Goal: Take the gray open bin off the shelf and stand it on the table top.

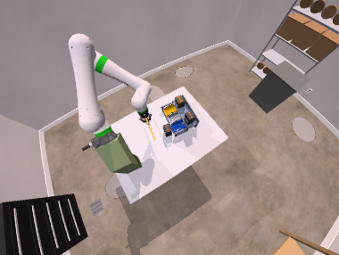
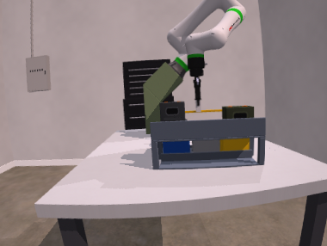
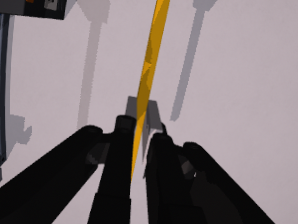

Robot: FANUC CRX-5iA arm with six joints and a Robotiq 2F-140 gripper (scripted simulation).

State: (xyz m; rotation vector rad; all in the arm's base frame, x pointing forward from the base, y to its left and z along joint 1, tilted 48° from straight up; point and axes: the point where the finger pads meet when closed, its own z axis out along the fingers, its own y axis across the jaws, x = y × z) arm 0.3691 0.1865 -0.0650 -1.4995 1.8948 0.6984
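Observation:
A gray shelf [image 2: 206,126] [image 1: 194,117] stands on the white table [image 1: 134,178] [image 2: 129,189]. It holds a blue bin [image 2: 176,147] [image 1: 179,127], the gray bin [image 2: 206,146] in the middle and a yellow bin [image 2: 234,144] [image 1: 169,110]. My gripper [image 1: 145,119] [image 2: 197,103] [image 3: 139,112] is beside the shelf, above the table, apart from the bins. It is shut on a thin yellow rod [image 1: 152,129] [image 2: 208,111] [image 3: 156,36], which sticks out level from the fingertips.
Dark boxes [image 2: 172,111] [image 2: 237,112] [image 1: 180,101] stand on the shelf's top. The arm's green base [image 1: 117,153] [image 2: 161,92] sits at the table's far side. A black slatted rack [image 1: 40,223] and a storage rack [image 1: 308,36] stand on the floor.

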